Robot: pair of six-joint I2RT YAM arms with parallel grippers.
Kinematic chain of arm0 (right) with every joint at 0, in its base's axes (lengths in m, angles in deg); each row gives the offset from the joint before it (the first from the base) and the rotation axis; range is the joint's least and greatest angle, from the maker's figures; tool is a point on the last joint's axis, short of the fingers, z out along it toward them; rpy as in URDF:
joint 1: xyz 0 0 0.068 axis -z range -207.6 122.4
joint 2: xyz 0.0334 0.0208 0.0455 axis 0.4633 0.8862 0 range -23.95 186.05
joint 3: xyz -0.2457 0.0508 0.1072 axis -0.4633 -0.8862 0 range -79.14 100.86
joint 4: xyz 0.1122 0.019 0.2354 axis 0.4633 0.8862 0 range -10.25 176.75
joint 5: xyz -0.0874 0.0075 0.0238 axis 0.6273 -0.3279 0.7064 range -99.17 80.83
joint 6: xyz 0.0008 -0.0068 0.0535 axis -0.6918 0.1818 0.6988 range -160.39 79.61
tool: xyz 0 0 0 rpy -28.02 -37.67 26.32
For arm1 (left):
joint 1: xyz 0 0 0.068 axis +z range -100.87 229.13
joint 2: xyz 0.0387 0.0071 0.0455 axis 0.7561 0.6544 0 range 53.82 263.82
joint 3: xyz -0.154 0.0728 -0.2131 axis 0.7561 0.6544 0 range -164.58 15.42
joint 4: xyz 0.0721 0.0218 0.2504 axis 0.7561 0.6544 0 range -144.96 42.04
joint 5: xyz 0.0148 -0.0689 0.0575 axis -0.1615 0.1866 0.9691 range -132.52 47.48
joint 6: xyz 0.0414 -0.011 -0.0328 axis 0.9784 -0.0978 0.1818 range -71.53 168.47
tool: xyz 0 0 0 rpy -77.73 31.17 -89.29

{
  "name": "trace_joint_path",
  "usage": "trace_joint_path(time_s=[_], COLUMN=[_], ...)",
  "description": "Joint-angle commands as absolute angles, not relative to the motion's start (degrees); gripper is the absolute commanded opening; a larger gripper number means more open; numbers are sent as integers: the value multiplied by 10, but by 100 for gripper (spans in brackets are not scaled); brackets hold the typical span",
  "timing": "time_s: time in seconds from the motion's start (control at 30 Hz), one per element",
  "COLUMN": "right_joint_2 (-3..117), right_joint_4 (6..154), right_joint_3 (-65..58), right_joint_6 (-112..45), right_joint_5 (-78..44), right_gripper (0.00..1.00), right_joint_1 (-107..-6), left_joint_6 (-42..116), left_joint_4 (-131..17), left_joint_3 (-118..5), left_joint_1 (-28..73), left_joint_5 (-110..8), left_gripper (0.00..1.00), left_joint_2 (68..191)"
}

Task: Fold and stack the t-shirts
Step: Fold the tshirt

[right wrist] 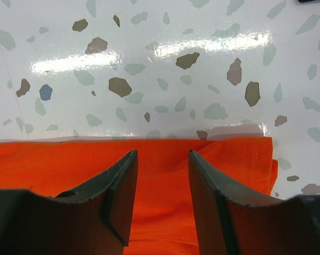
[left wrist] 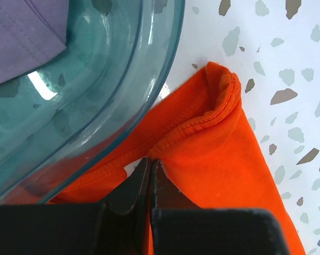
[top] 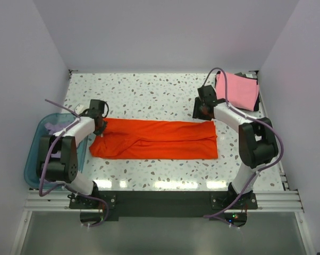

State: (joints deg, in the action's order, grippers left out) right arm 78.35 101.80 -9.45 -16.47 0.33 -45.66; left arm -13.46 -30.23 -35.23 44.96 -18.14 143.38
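Nearest the lens in the left wrist view, the left gripper [left wrist: 149, 166] is pressing its jaws fully together on the hemmed edge of the orange-red t-shirt [top: 160, 139], at the shirt's left end. Pinching there is giving that arm control of one end of the fold. The right gripper [right wrist: 162, 159] is hovering over the shirt's opposite, right end with its jaws standing apart and cloth showing between them; it is holding nothing.

The shirt is lying flat on the tabletop [top: 149, 95] as a long band between the two arms. The teal basin [left wrist: 112, 79] is sitting against the shirt's left end and is holding the lavender t-shirt [left wrist: 22, 37]. The pink t-shirt [top: 240, 90] is lying folded beyond the shirt's right end, probably serving as the stack base.

Judged requirement: the right gripper is needing to close on its end so both ends can be lifted together.
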Motion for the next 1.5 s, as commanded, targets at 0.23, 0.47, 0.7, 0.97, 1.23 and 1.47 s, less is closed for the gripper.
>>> trace_joint_path(time_s=[0.23, 0.47, 0.7, 0.97, 1.23, 1.47], right_joint_2=[794, 791, 809, 819, 682, 599], right_joint_4=[1036, 1054, 1061, 1071, 956, 816], right_joint_3=[-57, -69, -88, -134, -320, -418], right_joint_6=[-212, -245, -238, -174, -73, 154], right_joint_5=[23, 26, 64, 65, -62, -51], right_gripper=[52, 55, 54, 54, 54, 54], right_joint_1=[-458, -489, -521, -521, -535, -706], left_joint_6=[-70, -81, -167, -179, -59, 100], left_joint_4=[-295, -263, -260, -273, -282, -339], left_joint_3=[-391, -379, -354, -446, -708, -1020], left_joint_1=[457, 402, 352, 355, 361, 353], left_joint_5=[-198, -169, -176, -168, -205, -310], left_gripper=[45, 39, 19, 16, 12, 25], left_joint_2=[1361, 1291, 1368, 1552, 1773, 1967])
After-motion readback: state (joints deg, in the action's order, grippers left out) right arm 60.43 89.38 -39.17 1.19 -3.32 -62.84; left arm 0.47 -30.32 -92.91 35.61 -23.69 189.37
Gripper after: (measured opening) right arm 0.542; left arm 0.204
